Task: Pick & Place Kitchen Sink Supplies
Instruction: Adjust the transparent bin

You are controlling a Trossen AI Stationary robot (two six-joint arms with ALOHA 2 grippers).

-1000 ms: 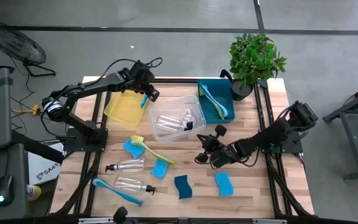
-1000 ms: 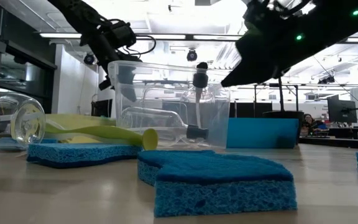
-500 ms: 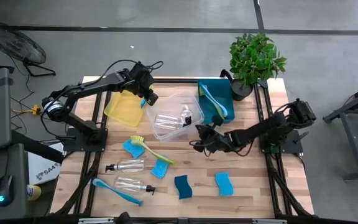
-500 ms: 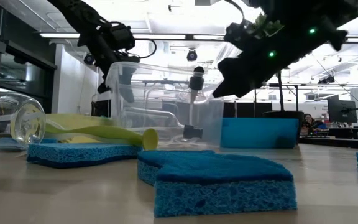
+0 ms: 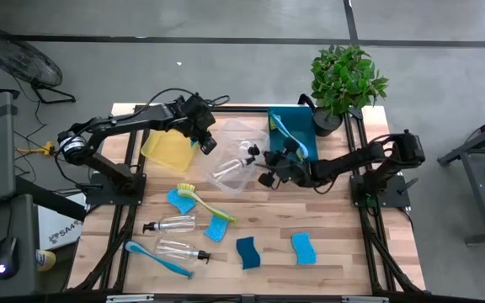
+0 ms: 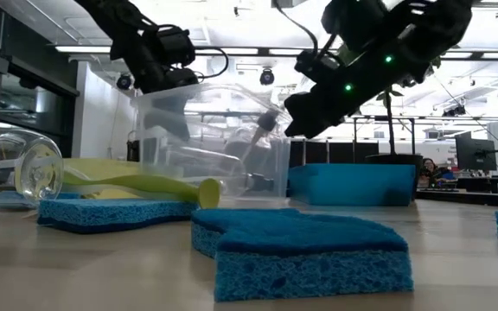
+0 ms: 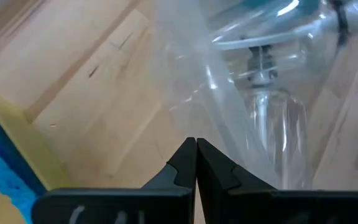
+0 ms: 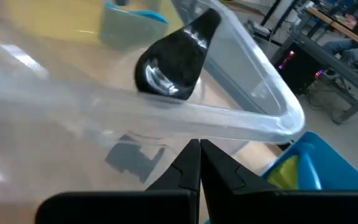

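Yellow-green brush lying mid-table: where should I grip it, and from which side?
Probably the bare middle of the brush handle, straight from above, fingers across it. It lies flat and diagonal, bristle head over one blue sponge, tail near another, so the stretch between looks freest. For now the left gripper and right gripper are shut and empty by the clear bin.

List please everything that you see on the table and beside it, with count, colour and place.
sponges: four, blue, front half of the table
bottles: two, clear with black tops, front left; at least one more in the clear bin
brushes: one yellow-green, one blue on the table; one blue in the teal bin
yellow bin: one, back left
clear bin: one, middle, tilted
teal bin: one, back right
plant: one, green, back right corner
left gripper: shut and empty, by the clear bin
right gripper: also shut and empty, by the clear bin
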